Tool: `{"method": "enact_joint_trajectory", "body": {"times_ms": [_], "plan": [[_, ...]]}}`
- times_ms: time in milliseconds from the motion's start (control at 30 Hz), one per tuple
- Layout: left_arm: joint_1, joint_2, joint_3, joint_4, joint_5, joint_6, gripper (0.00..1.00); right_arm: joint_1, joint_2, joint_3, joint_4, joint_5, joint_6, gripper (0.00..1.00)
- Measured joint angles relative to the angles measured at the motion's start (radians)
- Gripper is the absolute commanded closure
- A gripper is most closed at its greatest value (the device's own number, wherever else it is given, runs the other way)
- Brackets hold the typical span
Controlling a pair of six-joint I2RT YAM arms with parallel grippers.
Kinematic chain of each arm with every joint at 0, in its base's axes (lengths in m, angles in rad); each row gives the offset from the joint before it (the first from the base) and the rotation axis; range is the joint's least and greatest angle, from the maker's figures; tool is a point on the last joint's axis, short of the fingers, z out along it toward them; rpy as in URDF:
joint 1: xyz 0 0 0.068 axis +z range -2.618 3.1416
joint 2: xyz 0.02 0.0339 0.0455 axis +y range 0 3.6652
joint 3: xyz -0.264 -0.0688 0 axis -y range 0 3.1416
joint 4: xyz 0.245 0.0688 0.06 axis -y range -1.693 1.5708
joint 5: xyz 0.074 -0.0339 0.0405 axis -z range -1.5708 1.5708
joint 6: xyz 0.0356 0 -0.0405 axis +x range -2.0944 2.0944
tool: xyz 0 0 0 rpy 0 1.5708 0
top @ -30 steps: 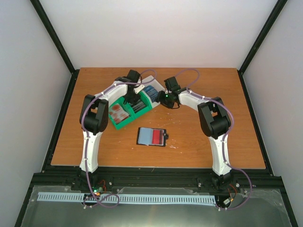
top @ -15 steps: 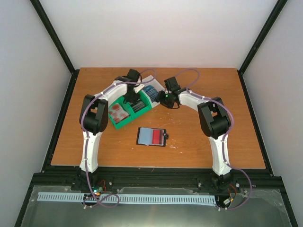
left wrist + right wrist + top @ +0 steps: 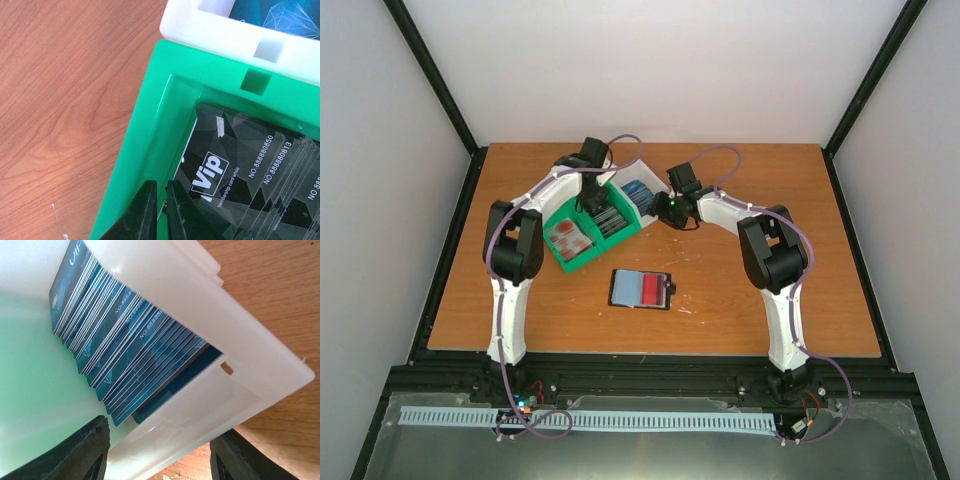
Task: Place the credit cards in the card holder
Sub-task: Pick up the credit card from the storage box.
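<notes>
Dark credit cards [image 3: 235,175] are lying fanned in the green middle compartment of the bin [image 3: 145,125]. The left hand [image 3: 160,210] is sitting at the top card's 7 o'clock corner with its fingers narrowed to a slit, and I cannot tell if the card edge is between them.

Likely step: picking one dark card. To do it well, the hand should be pinching only the top card's edge, lifting straight up clear of the green wall and not dragging the cards underneath. It should then be turning the card to suit the sleeves.

Blue credit cards [image 3: 125,345] are standing on edge in the white end compartment, the stack running 10 to 4 o'clock in the right wrist view. The right hand [image 3: 160,455] is spread wide, straddling that compartment's wall and holding nothing.

The card holder [image 3: 641,289] is lying open and flat on the desk [image 3: 740,330], at 5 o'clock from the bin and well apart from it. Its long axis is running roughly 9 to 3 o'clock and its tab is pointing to 3 o'clock, with a blue and a red card already showing inside. In the top view the bin's long axis is running 8 to 2 o'clock.
</notes>
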Motion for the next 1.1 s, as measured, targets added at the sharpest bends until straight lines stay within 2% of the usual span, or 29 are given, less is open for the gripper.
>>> {"method": "enact_joint_trajectory", "body": {"times_ms": [300,500,667,867,1100], "plan": [[-0.004,0.0,-0.005,0.002,-0.005,-0.001,0.83,0.0,0.0,-0.003,0.007,0.0,0.0,0.47],[-0.006,0.0,-0.066,0.053,-0.034,0.0,0.86,0.0,0.0,-0.004,0.012,-0.001,0.0,0.46],[-0.013,-0.005,-0.129,0.147,-0.061,0.019,0.85,0.0,0.0,-0.006,0.02,-0.007,-0.001,0.47],[-0.014,-0.005,-0.135,0.163,-0.066,0.028,0.99,0.0,0.0,-0.007,0.021,-0.01,0.0,0.46],[-0.011,-0.006,-0.106,0.119,-0.046,0.039,0.99,0.0,0.0,-0.008,0.023,-0.018,-0.016,0.42]]}}
